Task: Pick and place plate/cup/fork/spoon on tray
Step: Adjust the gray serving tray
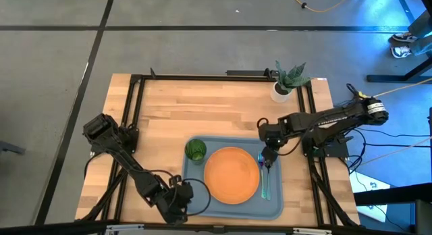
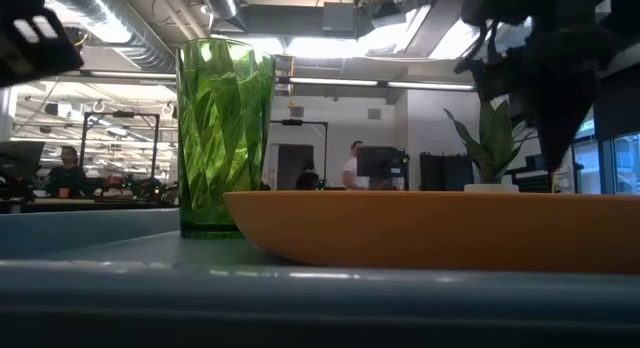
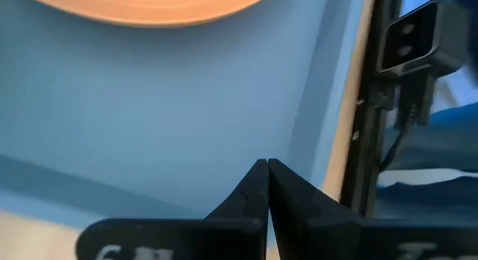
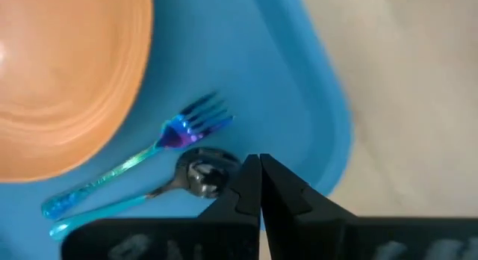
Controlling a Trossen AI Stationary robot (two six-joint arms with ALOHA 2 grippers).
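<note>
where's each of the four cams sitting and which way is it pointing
High view: overhead, straight down on the tray, both arms, the left gripper and the right gripper.
Low view: at tray level, looking across past the cup and the plate into the room; dark arm parts above.
Left wrist view: over the tray's edge, own fingers shut.
Right wrist view: down on the fork and the spoon, own fingers shut.
All four show the plate.

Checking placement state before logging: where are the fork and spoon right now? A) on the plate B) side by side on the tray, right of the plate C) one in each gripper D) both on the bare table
B: the fork and spoon lie side by side on the tray beside the plate, with the right gripper shut and empty just above them.
</note>
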